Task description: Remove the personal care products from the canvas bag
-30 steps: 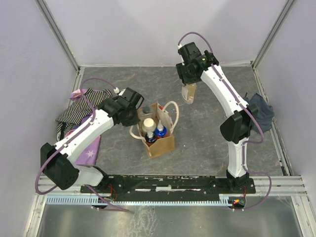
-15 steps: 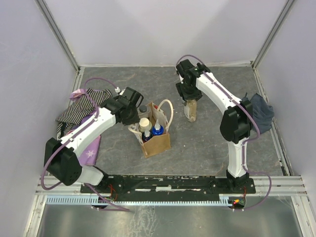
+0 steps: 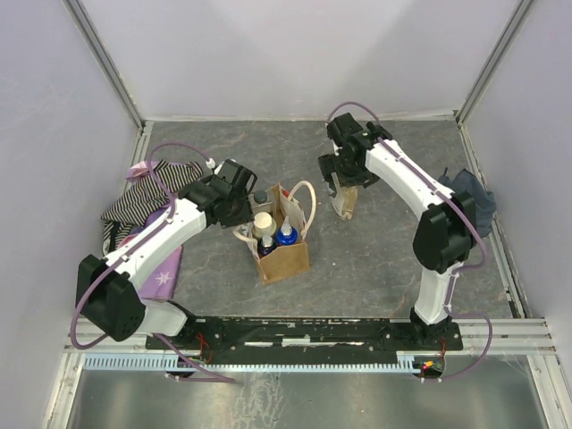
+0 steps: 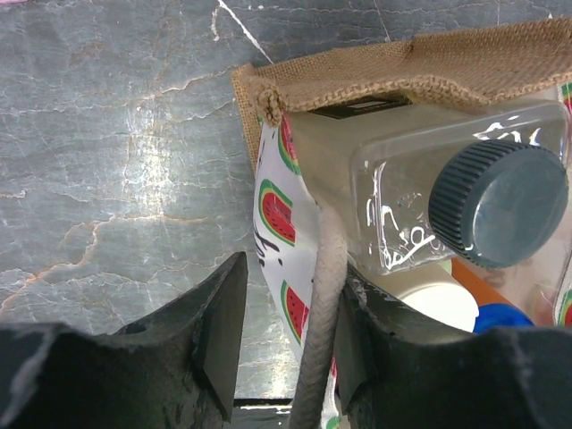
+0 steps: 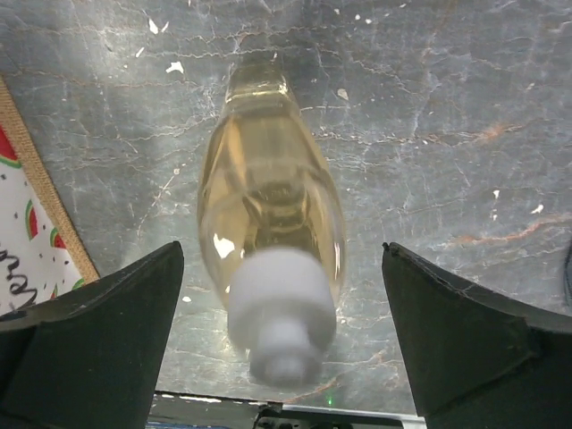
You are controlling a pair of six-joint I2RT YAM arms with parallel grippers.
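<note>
You have one product out: the amber bottle (image 5: 268, 241) stands on the tabletop (image 3: 375, 259) just right of the canvas bag (image 3: 284, 234), right gripper (image 5: 281, 349) jaws spread clear of it, while the left gripper (image 4: 281, 344) jaws straddle the bag's wall beside the clear square bottle (image 4: 429, 210), and four bottles remain inside.

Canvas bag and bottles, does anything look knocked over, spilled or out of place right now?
Nothing stands out. The amber bottle stands upright on the table, between the open right gripper's fingers, no spill. The canvas bag is upright; the left gripper straddles its handle.
</note>
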